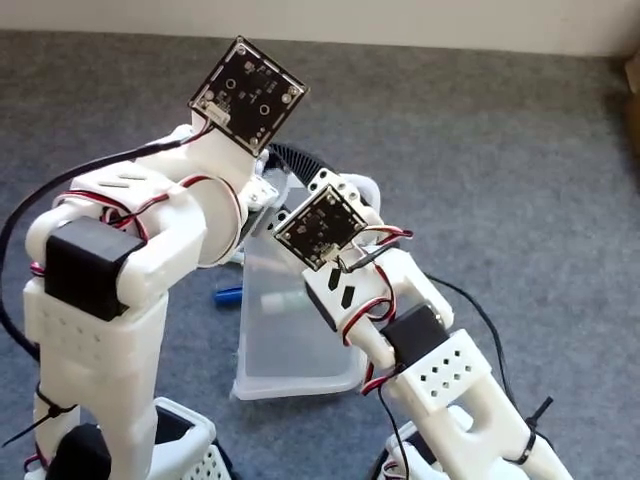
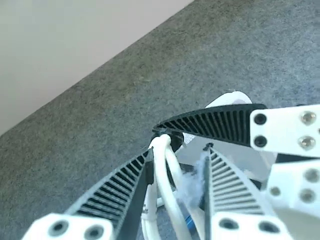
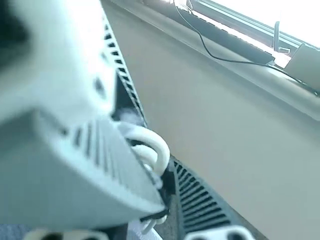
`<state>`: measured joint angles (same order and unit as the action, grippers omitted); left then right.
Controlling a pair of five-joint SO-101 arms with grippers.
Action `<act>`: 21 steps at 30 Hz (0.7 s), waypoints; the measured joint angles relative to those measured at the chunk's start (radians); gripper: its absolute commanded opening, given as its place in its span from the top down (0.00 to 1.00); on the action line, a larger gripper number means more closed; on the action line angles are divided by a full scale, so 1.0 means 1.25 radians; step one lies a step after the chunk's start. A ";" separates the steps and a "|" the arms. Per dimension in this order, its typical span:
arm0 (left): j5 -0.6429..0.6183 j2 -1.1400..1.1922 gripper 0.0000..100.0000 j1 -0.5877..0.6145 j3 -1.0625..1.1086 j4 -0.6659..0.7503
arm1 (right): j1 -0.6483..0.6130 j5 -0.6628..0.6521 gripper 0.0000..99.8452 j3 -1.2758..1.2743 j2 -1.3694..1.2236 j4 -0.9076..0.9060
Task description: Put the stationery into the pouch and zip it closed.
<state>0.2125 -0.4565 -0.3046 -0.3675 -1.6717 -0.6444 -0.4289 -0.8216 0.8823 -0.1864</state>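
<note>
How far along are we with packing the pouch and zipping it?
Done: one pale item shows through the translucent pouch wall. A blue pen lies at the pouch's edge; I cannot tell whether it is inside.
In hand: the left gripper and right gripper meet at the pouch's far end, at a white loop.
Remaining: the zip is hidden by the arms, so closure is unconfirmed.

My left arm (image 1: 130, 250) and right arm (image 1: 400, 330) leaned in together over a clear pouch (image 1: 290, 360) that lay on the grey carpet (image 1: 500, 150). A blue pen (image 1: 229, 295) lay just beside the pouch, below my left arm.
</note>
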 measured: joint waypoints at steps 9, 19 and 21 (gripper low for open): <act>0.000 -0.007 0.81 0.002 -0.058 -0.054 | 0.015 0.006 0.99 0.000 -0.001 -0.001; 0.000 -0.179 0.82 0.039 -0.059 -0.059 | 0.071 0.102 0.99 0.000 -0.001 -0.010; 0.000 -0.214 0.82 0.075 -0.058 -0.059 | 0.072 0.120 0.99 0.004 -0.001 -0.052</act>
<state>0.2125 -0.7234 -0.2110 -0.4396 -1.7453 -0.5539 -0.2785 -0.8170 0.8807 -0.2509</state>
